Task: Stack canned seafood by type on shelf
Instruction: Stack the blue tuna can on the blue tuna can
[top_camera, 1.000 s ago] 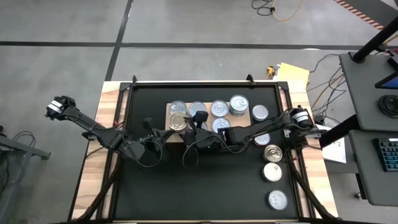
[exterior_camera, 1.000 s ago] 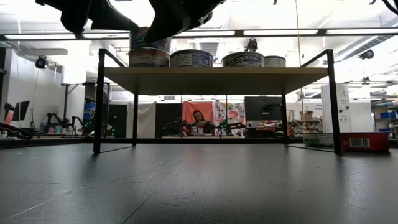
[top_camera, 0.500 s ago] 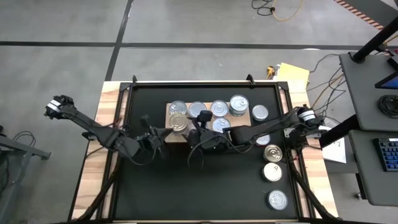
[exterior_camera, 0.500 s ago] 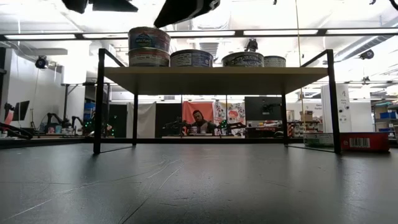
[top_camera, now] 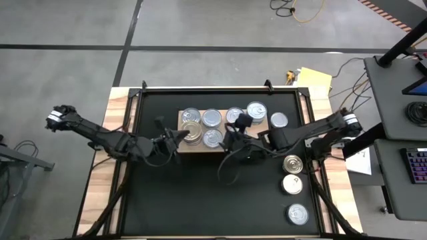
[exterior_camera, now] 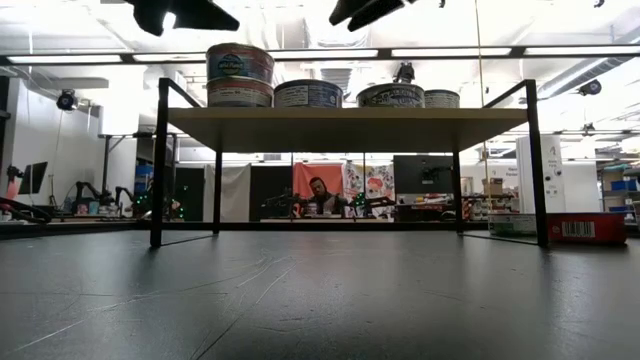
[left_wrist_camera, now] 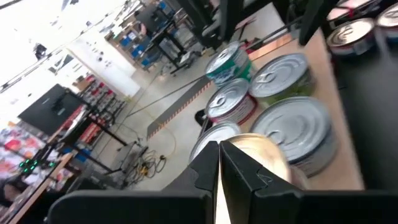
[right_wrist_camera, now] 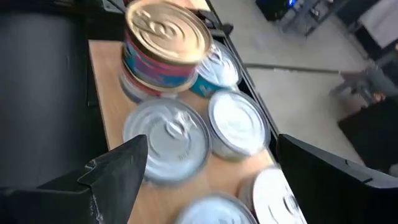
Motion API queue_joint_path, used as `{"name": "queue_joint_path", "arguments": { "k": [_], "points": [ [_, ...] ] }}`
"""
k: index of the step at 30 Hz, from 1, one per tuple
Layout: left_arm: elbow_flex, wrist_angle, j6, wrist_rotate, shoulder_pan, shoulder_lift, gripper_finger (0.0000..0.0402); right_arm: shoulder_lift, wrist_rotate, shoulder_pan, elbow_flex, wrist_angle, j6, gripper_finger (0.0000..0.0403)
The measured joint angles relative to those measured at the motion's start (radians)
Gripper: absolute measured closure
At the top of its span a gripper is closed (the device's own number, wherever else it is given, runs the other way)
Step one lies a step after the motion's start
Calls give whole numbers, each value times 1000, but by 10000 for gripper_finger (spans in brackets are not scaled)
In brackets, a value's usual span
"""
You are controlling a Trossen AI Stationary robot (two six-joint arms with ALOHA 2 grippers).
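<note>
Cans of seafood sit clustered on the light-wood shelf near the middle of the black bench in the high view, with a gold-lidded can at the shelf's left end; more cans lie loose in a line on the bench's right side. The left end effector hangs just beside the shelf's left end with its fingers pressed together, empty, while the right end effector hovers over the shelf's right part with fingers spread and nothing between them. Low view: the shelf stands on thin black legs, a two-can stack at its left end and single cans in a row beside it; dark arm parts show overhead. Left wrist view: closed fingers point at the gold-lidded can and the silver lids behind it. Right wrist view: wide-spread fingers frame the stack topped by the gold lid, silver-lidded cans nearer.
</note>
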Motion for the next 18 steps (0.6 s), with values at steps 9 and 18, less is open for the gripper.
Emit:
{"name": "queue_joint_path", "arguments": {
  "k": [9,18],
  "points": [
    [0,2,-40,128,43,2,401,-60,0,3,-3,-133,117,82],
    [0,-1,-116,158,49,2,401,-76,-7,5,-3,-175,130,111]
  ]
}}
